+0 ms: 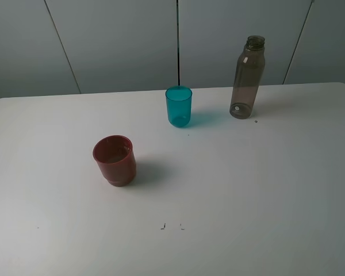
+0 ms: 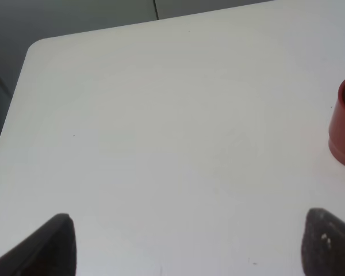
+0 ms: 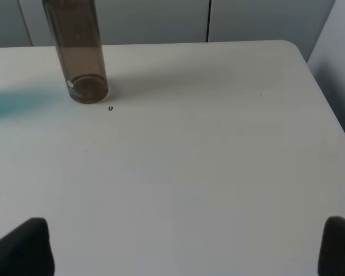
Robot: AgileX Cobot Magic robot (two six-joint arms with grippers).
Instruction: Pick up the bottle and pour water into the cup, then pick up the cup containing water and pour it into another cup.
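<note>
Standing upright, the capless smoky translucent bottle (image 1: 248, 77) tapers neckward.

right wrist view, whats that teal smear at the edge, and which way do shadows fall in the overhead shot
Right wrist view: the smear beside the bottle looks like teal-tinted light or shadow, though no cup shows there. Exterior high view: soft shadows fall to the right of the red cup and teal cup.
</note>
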